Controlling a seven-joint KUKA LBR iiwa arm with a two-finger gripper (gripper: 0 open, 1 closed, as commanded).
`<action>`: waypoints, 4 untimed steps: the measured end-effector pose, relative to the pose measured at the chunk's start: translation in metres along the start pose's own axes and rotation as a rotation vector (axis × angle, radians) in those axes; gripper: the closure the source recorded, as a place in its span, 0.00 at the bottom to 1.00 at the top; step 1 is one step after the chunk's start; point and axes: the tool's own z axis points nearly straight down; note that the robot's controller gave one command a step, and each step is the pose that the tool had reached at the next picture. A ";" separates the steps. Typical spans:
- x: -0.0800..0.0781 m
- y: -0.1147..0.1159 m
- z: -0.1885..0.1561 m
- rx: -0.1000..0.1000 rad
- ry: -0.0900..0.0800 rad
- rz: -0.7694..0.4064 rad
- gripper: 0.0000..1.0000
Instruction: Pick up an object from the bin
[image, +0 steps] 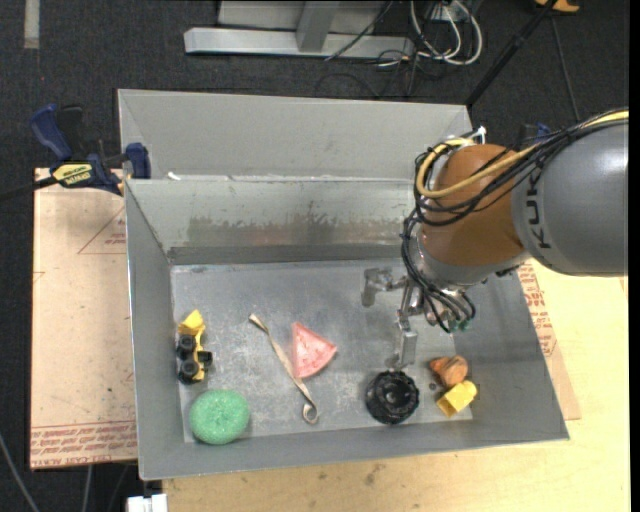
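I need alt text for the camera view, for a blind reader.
A robot arm's gripper is down in a grey bin, close to a black round thing by the front wall. Right of that in the view lie an orange lump and a yellow block; left of it a pink wedge, a spoon, a green ball and a yellow toy.

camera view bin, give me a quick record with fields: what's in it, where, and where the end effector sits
bin: grey metal
end effector: over the right half, just behind the black round object
nearest things: black round object; orange-brown lump; yellow block
middle: pink wedge; thin spoon-like strip beside it
left: yellow and black toy; green ball in front of it
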 end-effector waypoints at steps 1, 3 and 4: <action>0.021 -0.024 0.019 0.004 -0.001 0.108 0.00; 0.070 -0.034 0.033 0.003 -0.001 0.025 0.00; 0.094 -0.057 0.040 0.003 0.000 0.029 1.00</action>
